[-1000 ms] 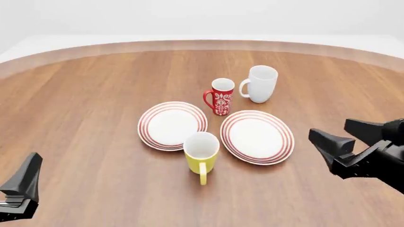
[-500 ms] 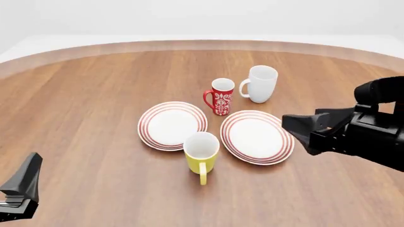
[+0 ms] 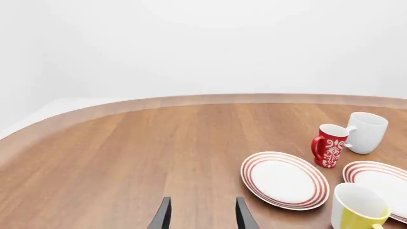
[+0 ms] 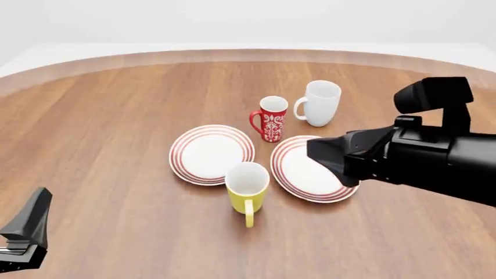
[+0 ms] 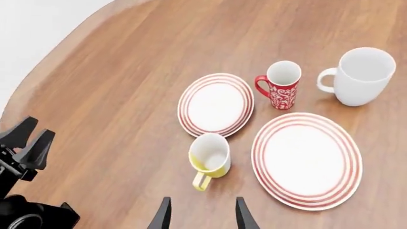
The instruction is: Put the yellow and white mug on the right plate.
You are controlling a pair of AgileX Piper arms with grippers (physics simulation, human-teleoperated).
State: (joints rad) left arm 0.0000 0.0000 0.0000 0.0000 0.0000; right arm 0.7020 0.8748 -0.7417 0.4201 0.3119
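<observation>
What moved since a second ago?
The right arm swung in from the right edge, leftward over the table, and now hangs over the right plate. It holds nothing; its jaws are open. The left gripper, yellow mug, both plates and the other mugs stayed put.

Wooden worktop (image 4: 116,116), and everything sits straight on it: left plate (image 4: 211,154), right plate (image 4: 298,168), yellow mug (image 4: 247,185) upright just in front between them, red mug (image 4: 271,118) and white mug (image 4: 320,103) behind.
</observation>
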